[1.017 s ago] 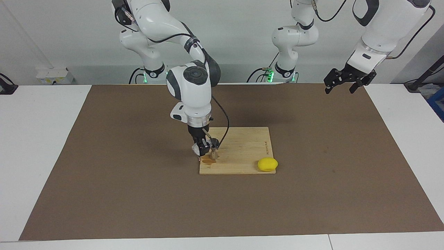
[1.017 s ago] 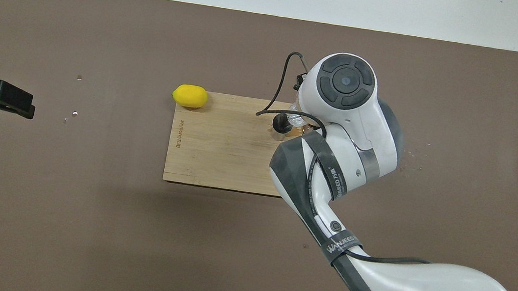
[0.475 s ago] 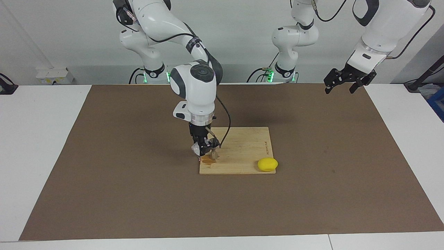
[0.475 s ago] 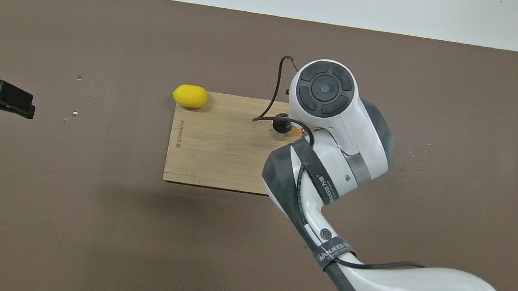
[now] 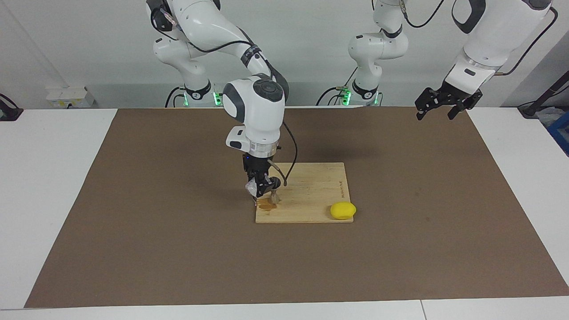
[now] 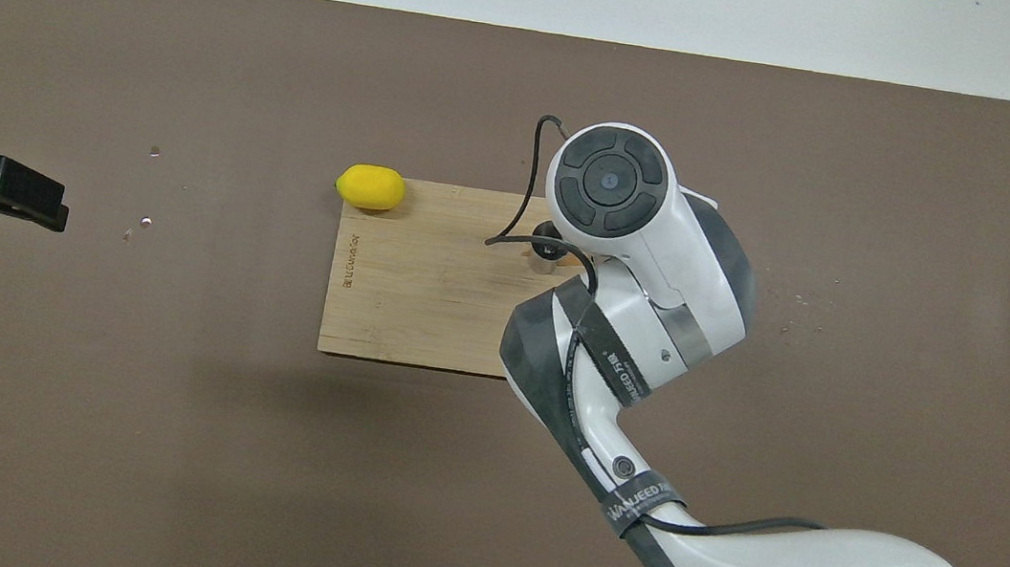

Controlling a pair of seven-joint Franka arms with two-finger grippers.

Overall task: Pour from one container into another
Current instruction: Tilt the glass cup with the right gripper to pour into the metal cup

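Over jigger [image 5: 274,198], right gripper [image 5: 262,186] raised slightly, tumbler [image 5: 252,188] held

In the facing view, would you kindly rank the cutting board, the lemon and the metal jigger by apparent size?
1. Cutting board, clearly the largest.
2. Lemon.
3. Jigger, smallest, though the right claw partly hides it.

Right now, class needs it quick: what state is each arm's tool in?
Left tool: open, empty, waiting in the air.
Right tool: closed on the glass tumbler, over the jigger on the cutting board.
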